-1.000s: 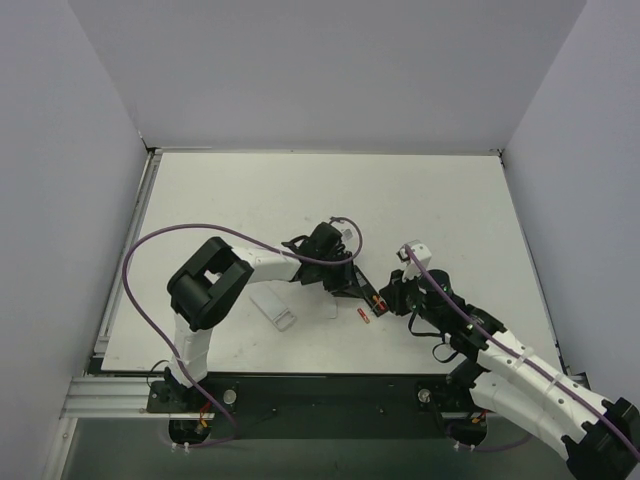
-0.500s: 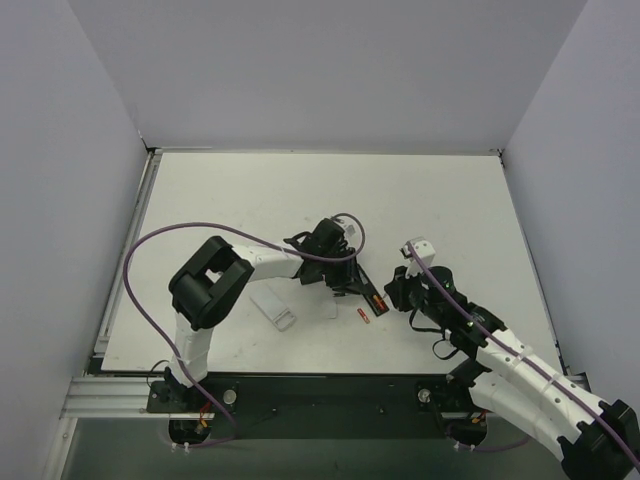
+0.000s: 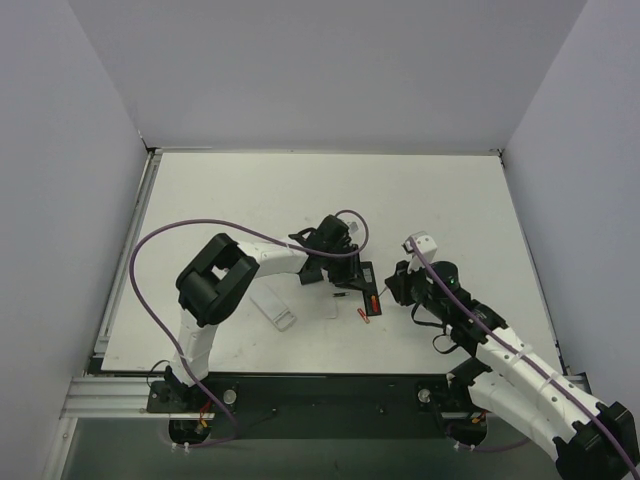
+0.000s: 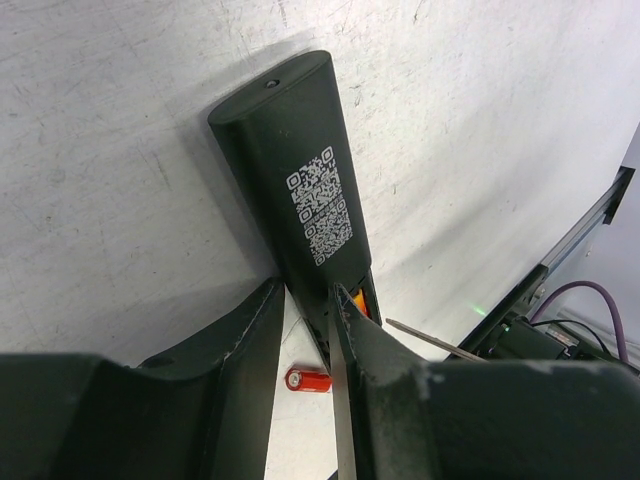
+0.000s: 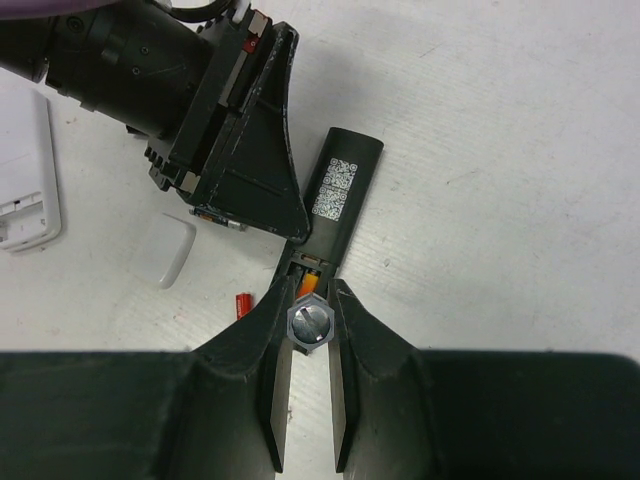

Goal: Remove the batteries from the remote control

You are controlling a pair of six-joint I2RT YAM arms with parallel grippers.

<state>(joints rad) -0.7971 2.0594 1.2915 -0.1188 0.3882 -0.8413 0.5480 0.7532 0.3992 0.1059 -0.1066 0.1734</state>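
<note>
Near edge of the surface (image 3: 300,190), right of centre: remote control (image 4: 300,160), judged rigid, slick; best held by long sides. Left gripper (image 4: 305,290) jaws apart at its recess end. Right gripper (image 5: 312,290) closed on thin pick (image 4: 440,345). Seated battery (image 5: 305,268) in recess, loose battery (image 4: 308,380) beside; likely light, roll-prone.

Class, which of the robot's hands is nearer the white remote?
Left. The left hand lies just right of the white remote in the top view. The right hand is farther right, beyond the black remote.
</note>
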